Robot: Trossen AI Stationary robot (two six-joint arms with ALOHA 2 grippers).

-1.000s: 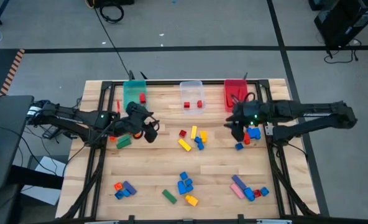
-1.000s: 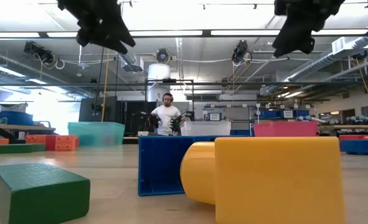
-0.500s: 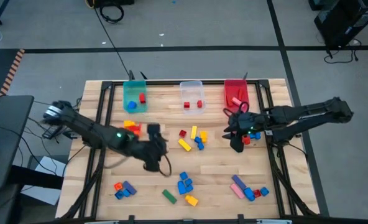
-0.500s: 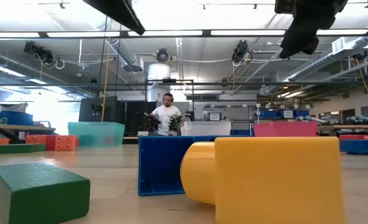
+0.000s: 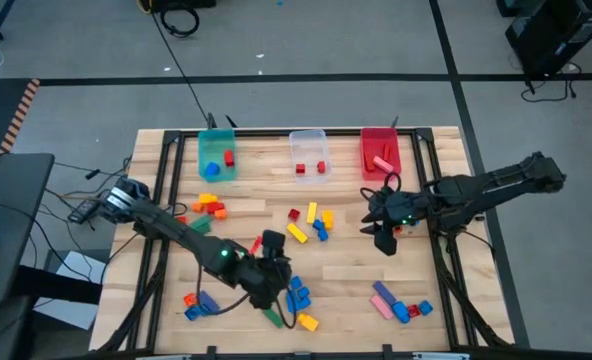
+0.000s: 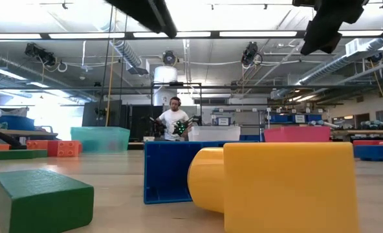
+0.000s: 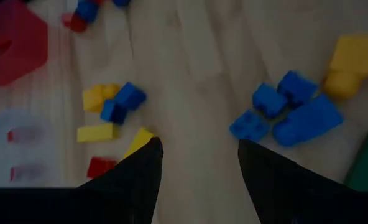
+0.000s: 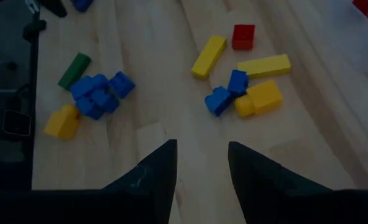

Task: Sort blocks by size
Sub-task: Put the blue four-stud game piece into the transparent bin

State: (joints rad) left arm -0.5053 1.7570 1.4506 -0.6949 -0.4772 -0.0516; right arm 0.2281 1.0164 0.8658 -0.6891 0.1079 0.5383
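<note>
From table height, both arms are chopped off by the top edge, so only part of each pincer shows there. A big yellow block (image 6: 287,184) sits so close that it cuts off at the bottom and covers part of the blue block (image 6: 169,171) behind it. From overhead, the left arm (image 5: 191,238) lies across the green block (image 5: 198,226) near it, and the left pincer (image 5: 267,290) blends into dark cabling, its fingers hard to make out. The pieces inside the teal bin (image 5: 216,155) are too small to tell their shapes.
</note>
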